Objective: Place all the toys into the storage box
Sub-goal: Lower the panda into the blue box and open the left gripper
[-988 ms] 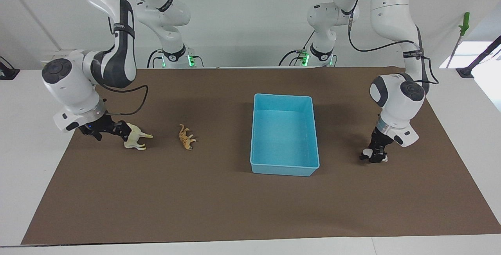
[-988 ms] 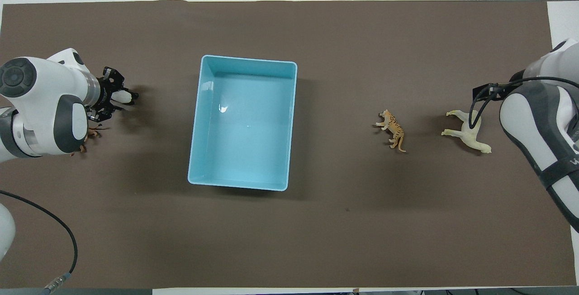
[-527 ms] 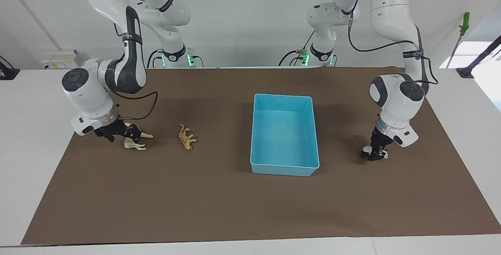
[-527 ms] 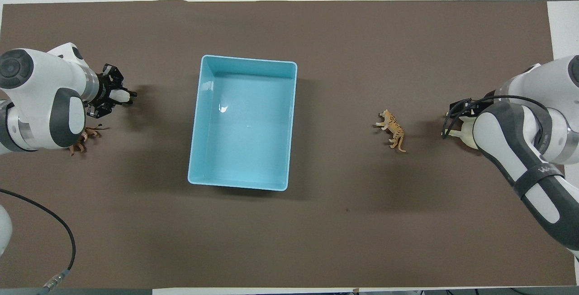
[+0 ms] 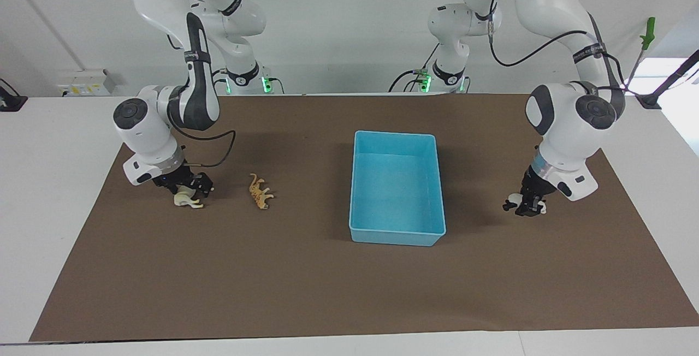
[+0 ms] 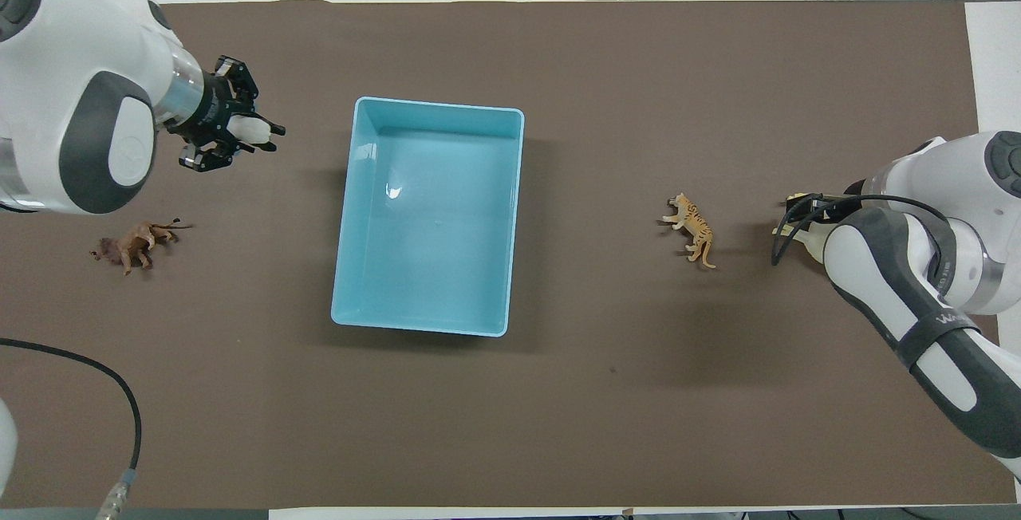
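The left claw [image 5: 525, 205] is clamped across the panda [image 5: 513, 202], a light, hard, slippery plastic toy best pinched across its round body, and carries it above the bench [image 5: 327, 290] between the brown maned animal [image 6: 136, 242] and the storage box [image 5: 397, 236]. The right claw [image 5: 192, 188], jaws wide, is down at the cream-white horse [image 5: 184, 200], which lies with its long axis across the line from that claw to the orange spotted cat [image 5: 260, 191], its legs pointing toward the cat; whether it touches I cannot tell. I would grip the stiff trunk, not the thin legs.
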You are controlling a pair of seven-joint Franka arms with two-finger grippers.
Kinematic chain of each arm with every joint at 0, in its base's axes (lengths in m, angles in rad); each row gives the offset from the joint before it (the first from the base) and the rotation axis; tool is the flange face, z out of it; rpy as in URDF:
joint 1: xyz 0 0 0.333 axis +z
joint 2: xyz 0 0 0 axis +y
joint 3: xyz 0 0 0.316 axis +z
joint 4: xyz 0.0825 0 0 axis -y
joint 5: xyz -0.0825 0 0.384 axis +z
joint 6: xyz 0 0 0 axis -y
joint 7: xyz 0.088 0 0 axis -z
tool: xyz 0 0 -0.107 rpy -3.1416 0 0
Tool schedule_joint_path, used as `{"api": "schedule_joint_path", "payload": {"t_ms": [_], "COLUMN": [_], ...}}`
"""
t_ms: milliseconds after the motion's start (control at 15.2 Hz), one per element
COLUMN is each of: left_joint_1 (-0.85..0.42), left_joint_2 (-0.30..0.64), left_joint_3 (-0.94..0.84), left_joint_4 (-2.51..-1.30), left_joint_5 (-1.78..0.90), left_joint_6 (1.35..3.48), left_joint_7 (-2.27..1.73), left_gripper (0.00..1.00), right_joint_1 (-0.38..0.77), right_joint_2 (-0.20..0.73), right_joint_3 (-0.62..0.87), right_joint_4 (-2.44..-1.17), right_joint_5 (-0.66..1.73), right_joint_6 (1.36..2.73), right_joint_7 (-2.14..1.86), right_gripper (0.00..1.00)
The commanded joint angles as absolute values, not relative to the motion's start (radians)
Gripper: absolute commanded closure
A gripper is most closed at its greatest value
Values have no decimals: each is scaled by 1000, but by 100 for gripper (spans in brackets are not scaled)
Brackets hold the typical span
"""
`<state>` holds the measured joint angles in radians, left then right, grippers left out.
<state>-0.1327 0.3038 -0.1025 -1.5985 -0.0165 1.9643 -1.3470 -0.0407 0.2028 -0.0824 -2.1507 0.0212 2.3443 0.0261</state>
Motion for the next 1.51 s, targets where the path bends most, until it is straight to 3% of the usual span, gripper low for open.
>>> {"api": "schedule_joint_path", "payload": {"t_ms": [0, 132, 329, 461, 593, 724, 1119, 1317, 1449], "left_joint_1": [-251, -323, -411, -429, -436, -443, -385, -247, -152], "left_joint_2": [298, 278, 195, 164, 156, 160, 153, 126, 107], "left_joint_3": [-94, -97, -95, -95, -95, -95, -78, -80, -80], "left_joint_4": [-1614, -1673, -1914, -2011, -2026, -2011, -1867, -1830, -1832], "left_joint_5": [-35, -37, -37, -37, -37, -37, -26, -18, -18], "left_joint_6": [1959, 2044, 2265, 2350, 2358, 2344, 2139, 2037, 2008], "left_joint_7": [-1455, -1524, -1545, -1542, -1540, -1545, -1529, -1372, -1226], "left_gripper": [91, 91, 81, 69, 51, 0, 0, 0, 0], "right_joint_1": [-57, -60, -61, -75, -75, -80, -104, -98, -87], "right_joint_2": [176, 176, 167, 163, 161, 161, 169, 169, 179], "right_joint_3": [-75, -75, -75, -75, -75, -75, -75, -75, -74], "right_joint_4": [-2178, -2177, -2206, -2217, -2223, -2223, -2192, -2113, -1973], "right_joint_5": [37, 37, 37, 37, 37, 37, 37, 79, 106], "right_joint_6": [2349, 2345, 2356, 2359, 2359, 2362, 2361, 2323, 2190], "right_joint_7": [11, 9, 11, 11, 12, 11, 6, 21, 54], "right_gripper": [0, 0, 0, 23, 31, 48, 97, 100, 100]}}
